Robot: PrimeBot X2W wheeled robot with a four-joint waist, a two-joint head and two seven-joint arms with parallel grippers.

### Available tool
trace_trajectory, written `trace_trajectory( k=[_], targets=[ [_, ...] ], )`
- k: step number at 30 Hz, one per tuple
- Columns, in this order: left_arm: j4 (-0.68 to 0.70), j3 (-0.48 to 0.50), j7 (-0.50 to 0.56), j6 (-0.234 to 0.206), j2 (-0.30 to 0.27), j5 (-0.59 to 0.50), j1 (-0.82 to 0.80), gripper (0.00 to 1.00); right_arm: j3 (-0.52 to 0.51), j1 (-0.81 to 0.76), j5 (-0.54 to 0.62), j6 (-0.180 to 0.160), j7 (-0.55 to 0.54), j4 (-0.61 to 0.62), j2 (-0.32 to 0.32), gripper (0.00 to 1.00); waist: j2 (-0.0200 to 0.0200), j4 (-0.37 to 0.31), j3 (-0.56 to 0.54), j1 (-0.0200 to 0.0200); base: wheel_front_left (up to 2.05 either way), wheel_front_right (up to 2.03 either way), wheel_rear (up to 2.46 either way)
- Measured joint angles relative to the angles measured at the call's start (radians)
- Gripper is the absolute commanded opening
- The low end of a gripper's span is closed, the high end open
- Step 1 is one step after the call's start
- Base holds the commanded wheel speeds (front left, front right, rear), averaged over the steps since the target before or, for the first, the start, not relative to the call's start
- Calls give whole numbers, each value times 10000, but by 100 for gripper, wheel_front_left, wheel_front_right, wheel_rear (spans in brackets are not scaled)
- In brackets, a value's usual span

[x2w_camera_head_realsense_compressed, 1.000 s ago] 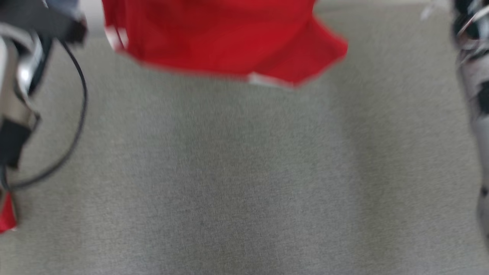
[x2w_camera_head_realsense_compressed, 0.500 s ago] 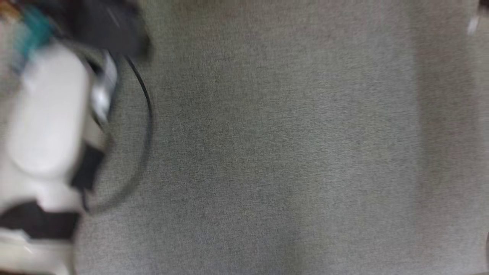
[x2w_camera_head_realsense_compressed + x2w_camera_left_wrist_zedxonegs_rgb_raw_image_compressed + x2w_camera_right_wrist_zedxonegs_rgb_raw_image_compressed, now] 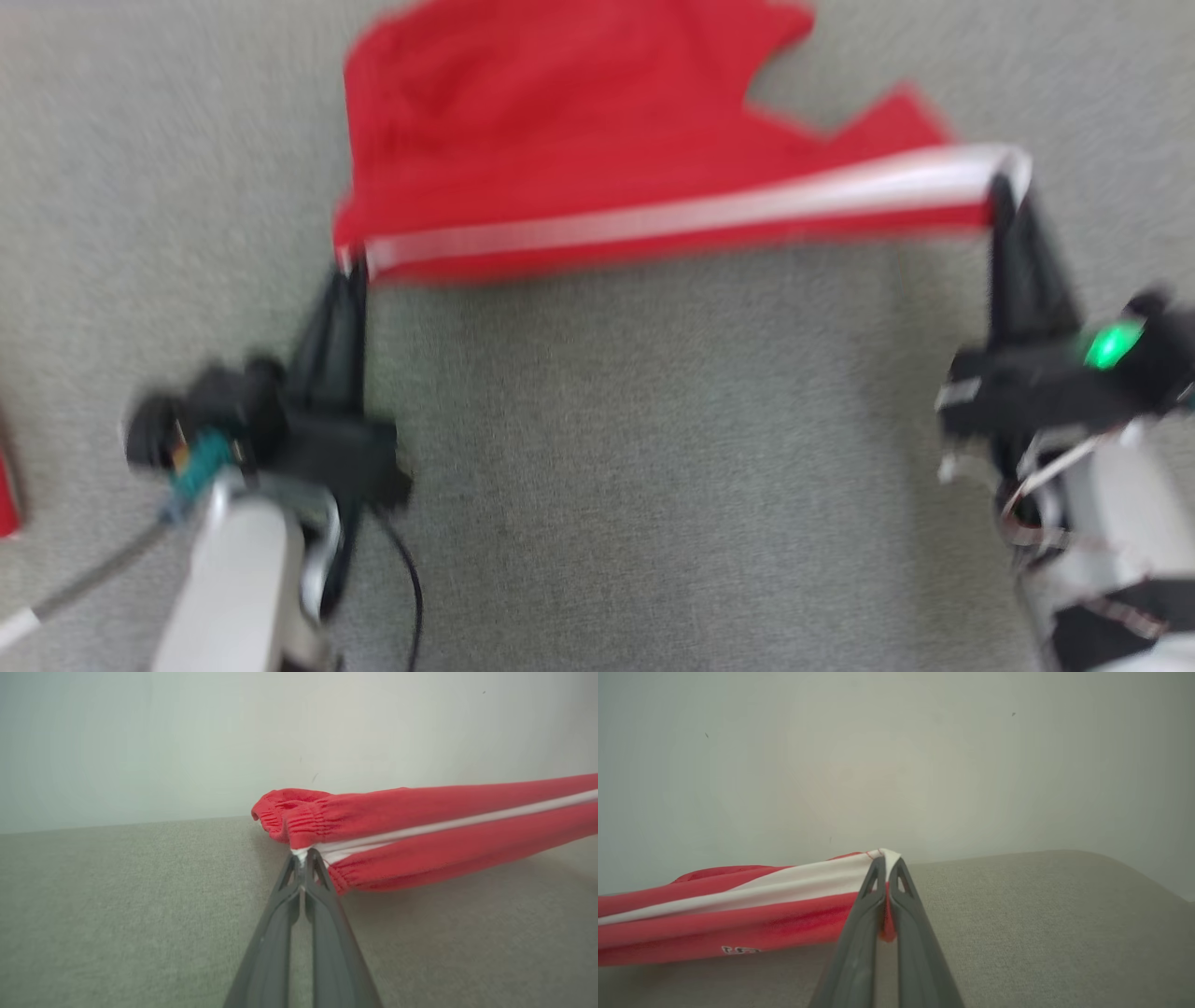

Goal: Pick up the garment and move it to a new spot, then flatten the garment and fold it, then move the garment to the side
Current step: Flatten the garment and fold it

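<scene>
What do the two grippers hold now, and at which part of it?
Both hold the red garment: the left gripper pinches the white stripe at the elastic end, the right gripper the stripe's other end.

Red garment stretched over grey surface, left pincer, right pincer gripping striped edge

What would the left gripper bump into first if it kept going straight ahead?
The left gripper is shut on the red shorts, so it meets them first; a pale wall probably lies beyond.
</scene>
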State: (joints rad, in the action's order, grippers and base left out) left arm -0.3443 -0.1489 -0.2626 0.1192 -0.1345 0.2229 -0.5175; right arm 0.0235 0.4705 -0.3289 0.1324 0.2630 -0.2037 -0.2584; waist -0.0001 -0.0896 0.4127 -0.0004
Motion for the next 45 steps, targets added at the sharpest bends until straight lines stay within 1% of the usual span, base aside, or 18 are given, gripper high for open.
trace_trajectory(
  k=[6,10,14,15,16,17,18,24,30,34,37,41,45],
  targets=[
    [-430,324,-2,123,286,86,1708,0,151,-1512,232,0,0,-397,426,0,0,-83,-1187,0,0,0,0],
    [-656,-92,-2,125,447,293,2588,0,15,-2554,456,-2,2,-485,596,0,-1,-115,-1961,-1,0,0,0],
    [-663,21,0,127,520,564,3443,0,-125,-3508,648,0,2,-633,936,0,-2,-133,-2701,0,0,0,0],
    [-663,21,0,127,520,564,3443,0,-125,-3508,648,0,2,-633,936,0,-2,-133,-2701,0,0,0,0],
    [-602,132,0,128,545,656,3920,0,-196,-3901,690,0,0,-660,1068,0,-1,-151,-3056,0,0,0,0],
    [-602,132,0,128,545,656,3920,0,-196,-3901,690,0,0,-660,1068,0,-1,-151,-3056,0,0,0,0],
    [-514,201,0,130,564,729,4231,0,-198,-4216,800,2,0,-662,1158,0,-2,-173,-3383,0,0,0,0],
    [-278,33,0,130,518,869,5095,0,-324,-4937,940,4,0,-594,1262,0,-1,-236,-4151,1,0,0,0],
    [-17,4,0,134,569,1039,5924,0,-458,-5541,995,10,0,-336,1243,0,0,-198,-4611,2,0,0,0],
    [144,-79,0,136,589,1039,6003,0,-562,-5539,1001,8,0,-236,1206,0,0,-11,-4640,2,0,0,0],
    [366,-188,0,132,581,1028,5816,0,-545,-5243,951,6,0,-263,1187,0,1,140,-4525,3,0,0,0],
    [502,-384,0,127,579,913,5081,0,-291,-4300,872,-2,6,-483,1014,0,1,324,-4212,5,0,0,0],
    [362,-397,0,125,660,965,4120,0,42,-2969,846,-2,6,-1296,633,0,1,526,-3759,5,0,0,0]
  ],
)
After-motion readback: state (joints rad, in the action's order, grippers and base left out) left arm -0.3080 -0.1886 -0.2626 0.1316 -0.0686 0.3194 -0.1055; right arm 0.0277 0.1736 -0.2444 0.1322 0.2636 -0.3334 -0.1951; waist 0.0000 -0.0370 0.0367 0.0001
